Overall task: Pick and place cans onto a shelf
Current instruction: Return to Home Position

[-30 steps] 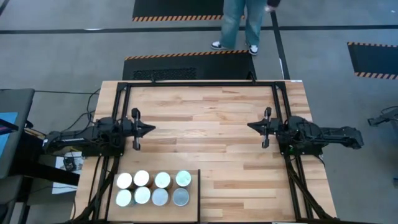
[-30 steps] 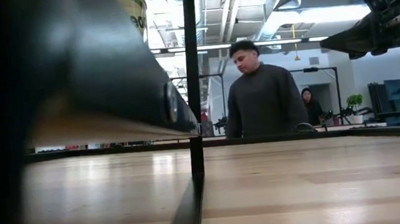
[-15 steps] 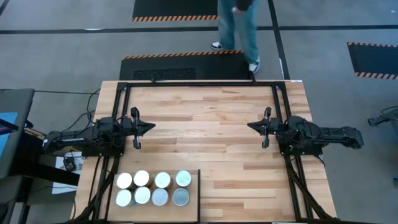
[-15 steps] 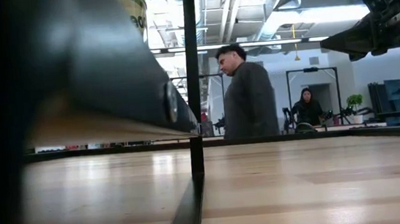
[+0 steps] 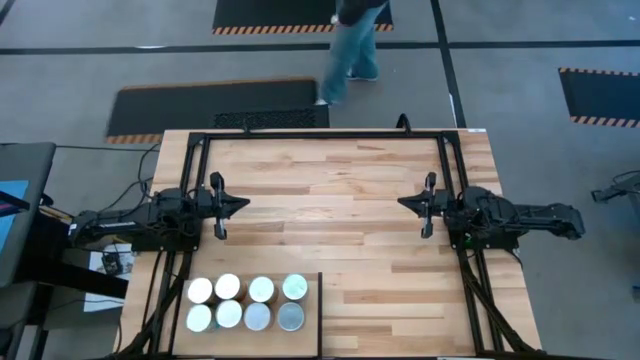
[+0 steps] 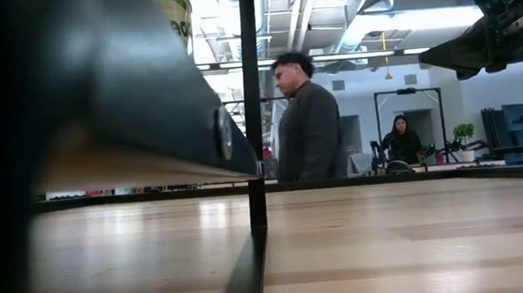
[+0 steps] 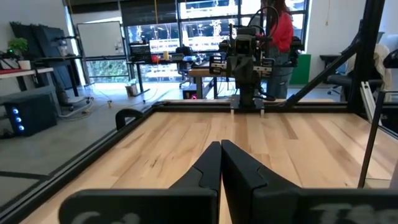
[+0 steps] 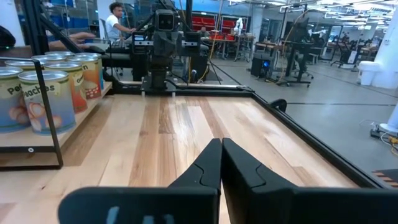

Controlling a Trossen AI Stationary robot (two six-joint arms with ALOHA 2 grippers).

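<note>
Eight cans [image 5: 245,303] are seen upright in two rows of four on the shelf [image 5: 312,340], at the lower left corner of the desk [image 5: 330,200] in the high view. The left gripper [image 5: 240,206] and the right gripper [image 5: 403,203] are each closed, empty, and pointed at each other, well apart from the cans.

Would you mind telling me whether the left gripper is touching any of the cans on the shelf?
Apart. The high view shows a stretch of bare tabletop between the left gripper and the cans.
</note>
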